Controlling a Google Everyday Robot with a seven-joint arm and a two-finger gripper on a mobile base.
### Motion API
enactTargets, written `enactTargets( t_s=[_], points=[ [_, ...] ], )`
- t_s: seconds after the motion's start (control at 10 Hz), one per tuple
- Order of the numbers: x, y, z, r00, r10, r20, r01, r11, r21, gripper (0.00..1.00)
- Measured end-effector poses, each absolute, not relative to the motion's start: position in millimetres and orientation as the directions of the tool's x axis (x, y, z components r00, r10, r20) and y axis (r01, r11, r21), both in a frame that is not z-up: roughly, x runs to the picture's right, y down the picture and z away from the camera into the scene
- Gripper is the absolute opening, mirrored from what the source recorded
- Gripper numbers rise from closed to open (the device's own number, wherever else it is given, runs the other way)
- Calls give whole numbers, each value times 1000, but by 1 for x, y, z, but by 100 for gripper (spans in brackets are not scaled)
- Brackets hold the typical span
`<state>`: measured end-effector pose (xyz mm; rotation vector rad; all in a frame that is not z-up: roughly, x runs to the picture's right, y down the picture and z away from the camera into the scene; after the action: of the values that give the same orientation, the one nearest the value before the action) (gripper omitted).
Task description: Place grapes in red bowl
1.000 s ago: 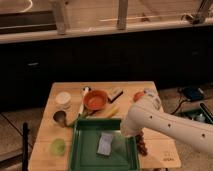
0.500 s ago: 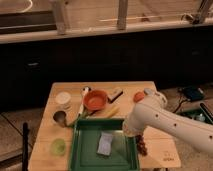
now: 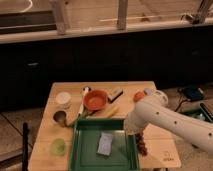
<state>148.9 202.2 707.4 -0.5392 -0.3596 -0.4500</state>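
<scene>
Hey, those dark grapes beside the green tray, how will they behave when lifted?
The grapes look like a small, elongated bunch, so they will probably sag or swing rather than stay stiff. Lying flat on the table, they seem unlikely to roll. The claw hangs just above them, beside the green tray.

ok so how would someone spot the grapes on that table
Find the wooden table, then the green tray on its near side. Just off the tray's right edge, right under the claw at the tip of the white arm, lie the grapes. They are a small, dark, bumpy bunch, unlike the smooth orange-red fruit farther back.
</scene>
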Motion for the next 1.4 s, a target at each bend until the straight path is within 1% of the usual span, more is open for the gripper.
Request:
enactTargets(
  t_s=[0.1, 0.2, 0.3, 0.6, 1.0, 1.4],
  points=[
    [168, 202, 711, 845, -306, 439, 493, 764, -415, 74],
    [186, 202, 715, 848, -298, 439, 487, 765, -421, 79],
    [204, 201, 719, 852, -288, 436, 478, 767, -428, 80],
    [225, 204, 727, 866, -256, 430, 453, 767, -454, 80],
    [223, 219, 740, 894, -193, 404, 396, 763, -511, 80],
    [221, 237, 747, 948, -65, 311, 241, 785, -571, 80]
  ],
)
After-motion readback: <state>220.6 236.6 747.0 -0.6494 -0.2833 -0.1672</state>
